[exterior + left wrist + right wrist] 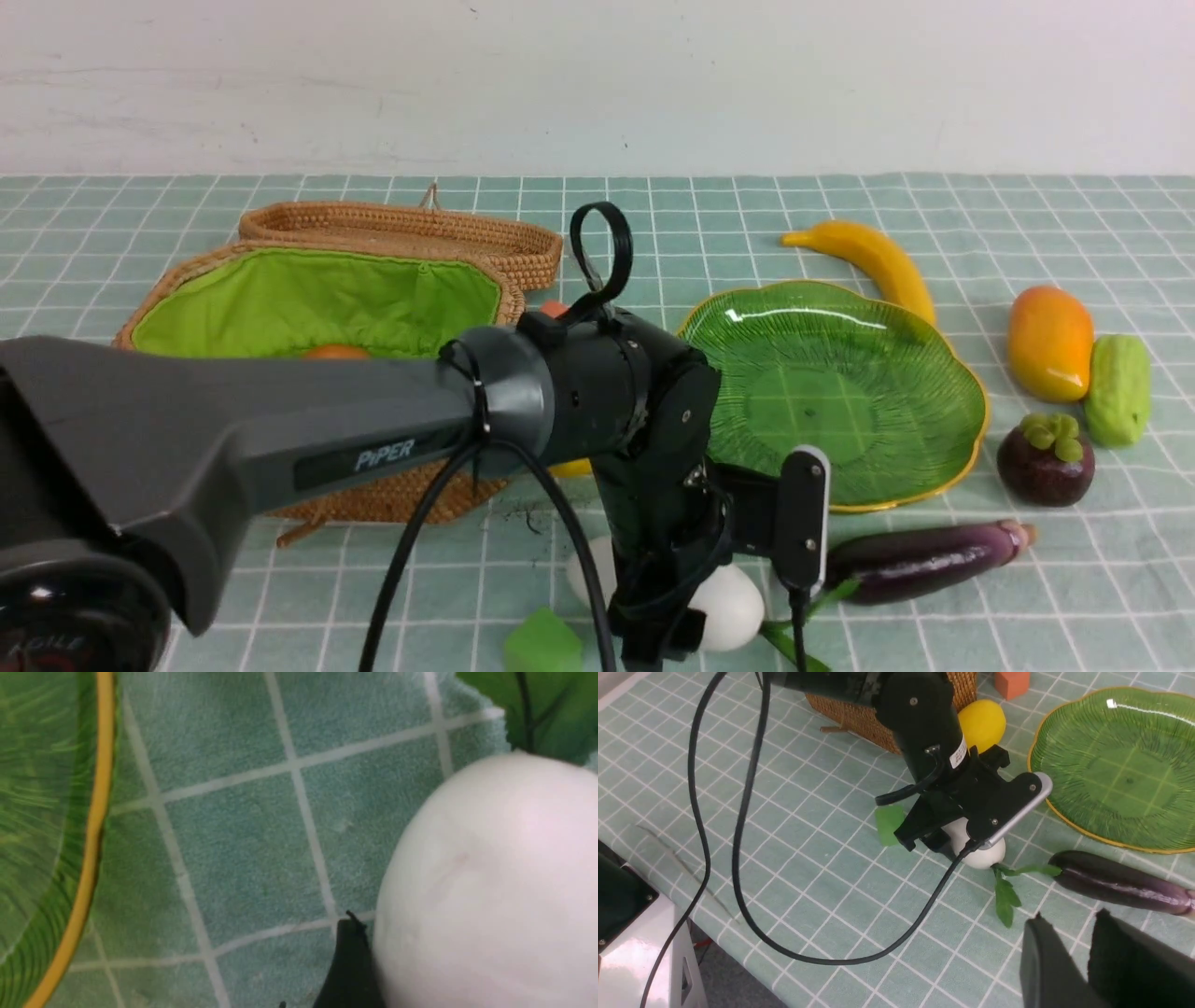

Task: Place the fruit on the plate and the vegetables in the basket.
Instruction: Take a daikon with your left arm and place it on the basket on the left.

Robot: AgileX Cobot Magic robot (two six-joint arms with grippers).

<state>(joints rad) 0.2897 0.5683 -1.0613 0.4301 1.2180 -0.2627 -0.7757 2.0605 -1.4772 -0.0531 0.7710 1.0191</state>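
Note:
My left gripper [667,639] is down over the white radish [733,607] well in from the table's front edge, open, with one finger [350,961] beside the radish [490,882]. An orange potato [336,352] lies in the open basket [373,224]. The green plate [840,392] holds nothing. A lemon [981,724] sits between basket and plate. Banana [868,257], mango [1050,341], gourd [1117,387] and mangosteen [1046,457] lie around the plate's right side. The eggplant [924,558] lies in front of the plate. My right gripper [1069,917] hovers high up, slightly open and empty.
A small green cube [541,644] sits just left of the radish. An orange-red cube [1012,682] stands by the basket's far corner. The left arm's black cable [738,858] loops over the cloth. The table edge [682,896] runs well away from the radish.

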